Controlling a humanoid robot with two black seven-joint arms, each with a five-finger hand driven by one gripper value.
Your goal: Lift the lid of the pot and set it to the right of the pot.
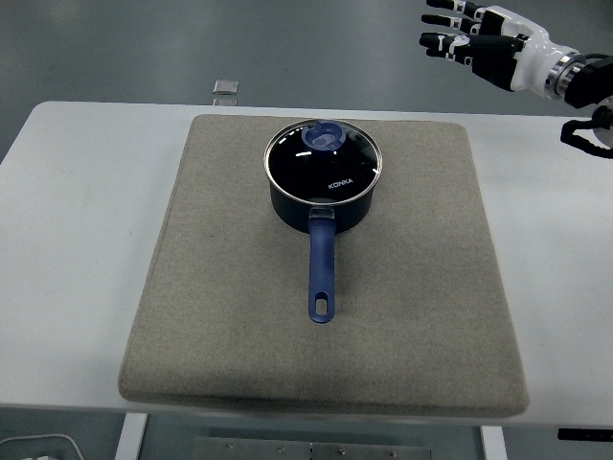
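Observation:
A dark blue pot [323, 201] stands near the back middle of the grey mat [220, 316], its blue handle [322, 273] pointing toward the near edge. The glass lid [324, 161] with a blue knob [324, 137] sits closed on the pot. My right hand [469, 40] hovers high at the top right, beyond the table's far edge, well right of and above the pot. Its fingers are spread and hold nothing. The left arm does not show.
The mat lies on a white table [67, 220]. A small clear object [226, 89] rests just beyond the table's far edge, left of the pot. Bare mat stretches to the right of the pot.

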